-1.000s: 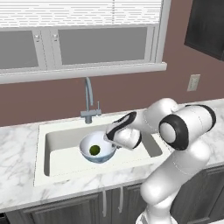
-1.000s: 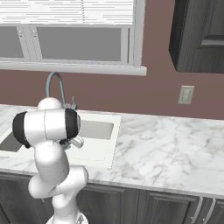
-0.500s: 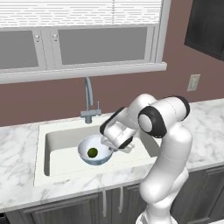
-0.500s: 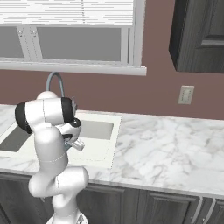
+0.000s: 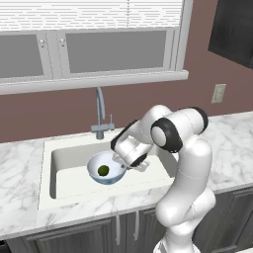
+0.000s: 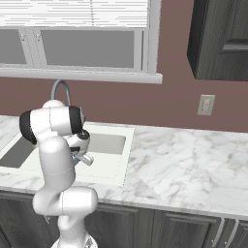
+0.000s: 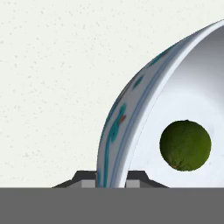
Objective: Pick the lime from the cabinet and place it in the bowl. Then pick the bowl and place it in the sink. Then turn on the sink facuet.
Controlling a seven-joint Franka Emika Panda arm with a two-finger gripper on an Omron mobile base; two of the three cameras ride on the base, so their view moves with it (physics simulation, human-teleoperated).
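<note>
Off-white sink (image 5: 54, 190) set in marbled surface, faucet (image 5: 100, 111) behind. Bowl (image 5: 105, 169) low inside the basin, lime (image 7: 185, 145) in it. Fingers (image 7: 88, 179) pinching the bowl rim, one each side of the wall; release point apparently directly beneath.

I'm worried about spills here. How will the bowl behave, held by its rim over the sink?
The bowl looks glossy, so it may slip in the gripper, which pinches only its rim. The loose lime would probably roll if it tilts. It looks rigid, perhaps breakable.
</note>
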